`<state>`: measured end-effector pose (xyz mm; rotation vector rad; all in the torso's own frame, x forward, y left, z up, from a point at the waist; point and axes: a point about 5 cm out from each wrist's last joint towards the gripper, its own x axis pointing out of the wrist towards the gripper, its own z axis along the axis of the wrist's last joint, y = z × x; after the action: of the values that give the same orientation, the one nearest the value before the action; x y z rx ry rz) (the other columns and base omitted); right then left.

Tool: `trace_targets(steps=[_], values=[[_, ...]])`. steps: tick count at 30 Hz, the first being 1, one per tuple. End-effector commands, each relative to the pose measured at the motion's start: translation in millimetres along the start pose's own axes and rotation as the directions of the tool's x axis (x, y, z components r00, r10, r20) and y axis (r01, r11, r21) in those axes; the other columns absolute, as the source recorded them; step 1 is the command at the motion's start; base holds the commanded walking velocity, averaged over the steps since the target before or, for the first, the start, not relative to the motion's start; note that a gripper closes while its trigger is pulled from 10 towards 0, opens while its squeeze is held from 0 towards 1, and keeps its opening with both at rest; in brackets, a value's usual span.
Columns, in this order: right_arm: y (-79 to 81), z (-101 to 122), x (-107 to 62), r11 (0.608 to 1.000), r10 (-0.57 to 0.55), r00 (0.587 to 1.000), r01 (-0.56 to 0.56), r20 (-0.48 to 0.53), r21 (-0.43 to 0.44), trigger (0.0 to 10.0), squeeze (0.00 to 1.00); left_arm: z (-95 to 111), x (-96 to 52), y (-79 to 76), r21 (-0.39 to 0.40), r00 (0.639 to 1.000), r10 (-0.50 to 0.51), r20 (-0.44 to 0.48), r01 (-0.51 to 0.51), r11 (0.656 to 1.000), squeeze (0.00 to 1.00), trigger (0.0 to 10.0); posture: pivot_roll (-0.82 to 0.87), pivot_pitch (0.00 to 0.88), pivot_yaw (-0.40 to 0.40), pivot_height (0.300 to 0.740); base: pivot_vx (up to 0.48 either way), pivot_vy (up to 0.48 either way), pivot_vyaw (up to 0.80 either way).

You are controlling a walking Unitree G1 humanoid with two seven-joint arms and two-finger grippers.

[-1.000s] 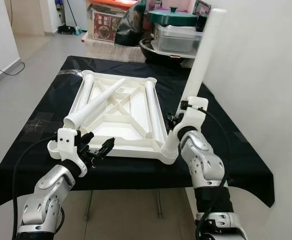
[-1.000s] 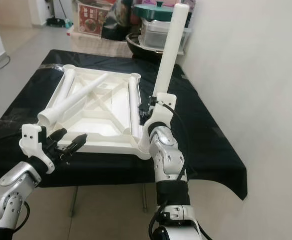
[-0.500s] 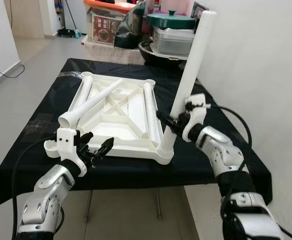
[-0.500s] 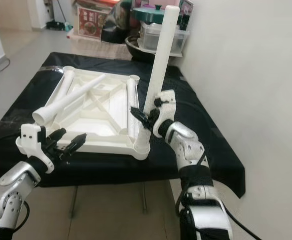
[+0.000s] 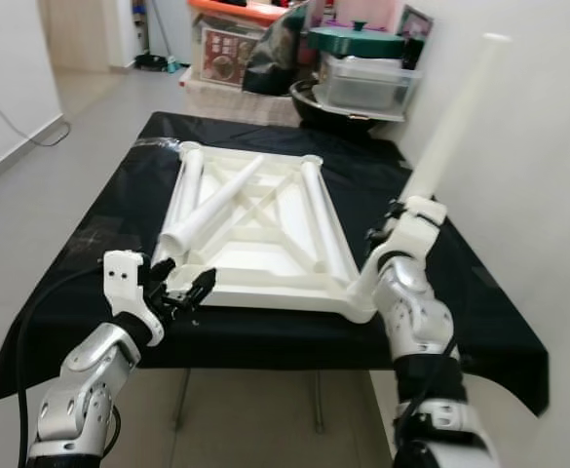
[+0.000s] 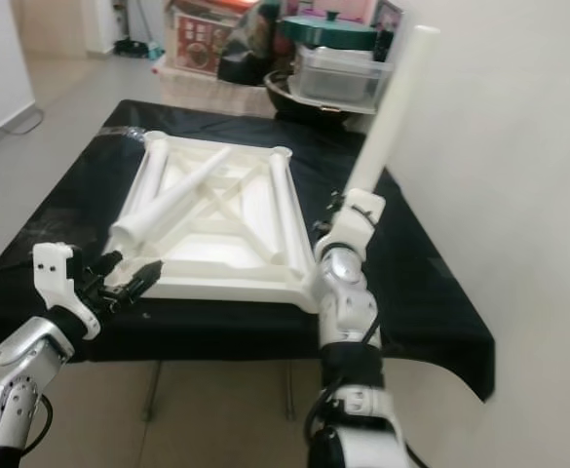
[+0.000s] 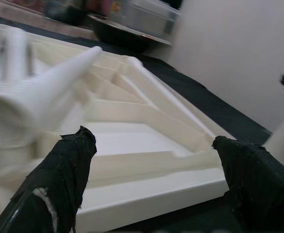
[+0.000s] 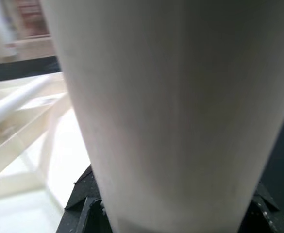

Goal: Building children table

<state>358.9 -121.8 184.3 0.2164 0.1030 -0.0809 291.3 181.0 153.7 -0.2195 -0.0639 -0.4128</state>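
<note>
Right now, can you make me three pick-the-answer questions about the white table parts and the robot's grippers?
1. Where does the long white plastic leg held by the right gripper stand?
A. In the near right corner of the upside-down white plastic tabletop
B. On the floor
C. In the far left corner

2. What colour is the cloth under the tabletop?
A. Red
B. Black
C. Yellow

3. How is the left gripper?
A. Shut on a leg
B. Open, holding nothing
C. Holding a green lid

Answers: 1 A, the leg rises tilted from that corner beside the right arm. 2 B, black cloth shows all round the tabletop. 3 B, its black fingers are spread apart before the tabletop's near edge.
</note>
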Motion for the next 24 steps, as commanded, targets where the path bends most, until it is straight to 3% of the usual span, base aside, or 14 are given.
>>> trace_targets(steps=[1,3,4,5,6,10,11,17,18,20,21,22,23,24], values=[[23.5,-5.4,-6.5,0.984,0.177,0.984,-0.177,-0.006,0.013,10.0,0.36,-1.4,0.9,-2.3,-0.010,1.000,-0.016,-0.011,0.016,1.000,0.00,10.0,0.15,0.000,-0.148,0.740,0.000,0.000,0.00],[23.5,-5.4,-6.5,0.984,0.177,0.984,-0.177,-0.006,0.013,10.0,0.36,-1.4,0.9,-2.3,-0.010,1.000,-0.016,-0.011,0.016,1.000,0.00,10.0,0.15,0.000,-0.148,0.740,0.000,0.000,0.00],[29.7,3.8,-3.6,0.963,0.268,0.963,-0.268,0.036,-0.011,10.0,0.89,-1.4,0.9,-2.0,-0.008,1.000,-0.016,-0.012,0.016,1.000,0.00,10.0,0.15,0.000,-0.148,0.740,0.000,0.000,0.00],[29.7,3.8,-3.6,0.963,0.268,0.963,-0.268,0.036,-0.011,10.0,0.89,-1.4,0.9,-2.0,-0.008,1.000,-0.016,-0.012,0.016,1.000,0.00,10.0,0.15,0.000,-0.148,0.740,0.000,0.000,0.00],[30.1,9.8,-0.4,0.950,0.313,0.948,-0.313,0.047,-0.023,10.0,0.00,-1.5,0.7,-1.8,-0.008,1.000,-0.015,-0.013,0.014,1.000,0.00,10.0,0.15,0.000,-0.152,0.740,0.000,0.000,0.00],[29.9,21.6,0.3,0.909,0.416,0.907,-0.417,0.062,0.006,10.0,0.00,-1.7,0.3,-1.6,-0.007,1.000,-0.012,-0.012,0.012,1.000,0.00,10.0,0.15,0.000,-0.152,0.740,0.000,0.000,0.00],[26.6,29.9,-5.9,0.784,0.621,0.781,-0.620,0.070,-0.034,10.0,0.00,-2.2,0.4,-1.5,-0.009,1.000,-0.011,-0.011,0.010,1.000,0.00,10.0,0.16,0.000,-0.155,0.740,0.000,0.000,0.00],[9.3,10.3,1.3,0.681,0.714,0.695,-0.717,-0.085,-0.148,9.7,0.00,-3.0,2.0,-2.1,-0.009,1.000,-0.010,-0.008,0.009,1.000,0.00,10.0,0.16,0.000,-0.167,0.740,0.000,0.000,0.00],[4.6,2.7,6.3,0.687,0.695,0.706,-0.707,-0.134,-0.168,4.9,0.00,-3.2,2.6,-2.0,-0.009,1.000,-0.009,-0.008,0.009,1.000,0.00,10.0,0.16,0.000,-0.167,0.740,0.000,0.000,0.00],[4.6,2.7,6.3,0.687,0.695,0.706,-0.707,-0.134,-0.168,4.9,0.00,-3.2,2.6,-2.0,-0.009,1.000,-0.009,-0.008,0.009,1.000,0.00,10.0,0.16,0.000,-0.167,0.740,0.000,0.000,0.00],[1.2,-1.5,11.1,0.705,0.665,0.730,-0.683,-0.158,-0.190,0.0,0.00,-3.2,3.0,-1.9,-0.009,1.000,-0.008,-0.007,0.008,1.000,0.00,10.0,0.17,0.000,-0.170,0.740,0.000,0.000,0.00],[-5.1,-2.0,20.7,0.793,0.563,0.812,-0.583,-0.153,-0.178,0.0,0.00,-3.2,3.0,-1.8,-0.009,1.000,-0.006,-0.006,0.006,1.000,0.00,10.0,0.17,0.000,-0.173,0.740,0.000,0.000,0.00],[-5.1,-2.0,20.7,0.793,0.563,0.812,-0.583,-0.153,-0.178,0.0,0.00,-3.2,3.0,-1.8,-0.009,1.000,-0.006,-0.006,0.006,1.000,0.00,10.0,0.17,0.000,-0.173,0.740,0.000,0.000,0.00],[-16.9,-0.2,30.7,0.901,0.389,0.913,-0.405,-0.125,-0.153,0.0,0.00,-3.4,2.7,-1.9,-0.009,1.000,-0.004,-0.005,0.004,1.000,0.00,10.0,0.17,0.000,-0.174,0.740,0.000,0.000,0.00]])
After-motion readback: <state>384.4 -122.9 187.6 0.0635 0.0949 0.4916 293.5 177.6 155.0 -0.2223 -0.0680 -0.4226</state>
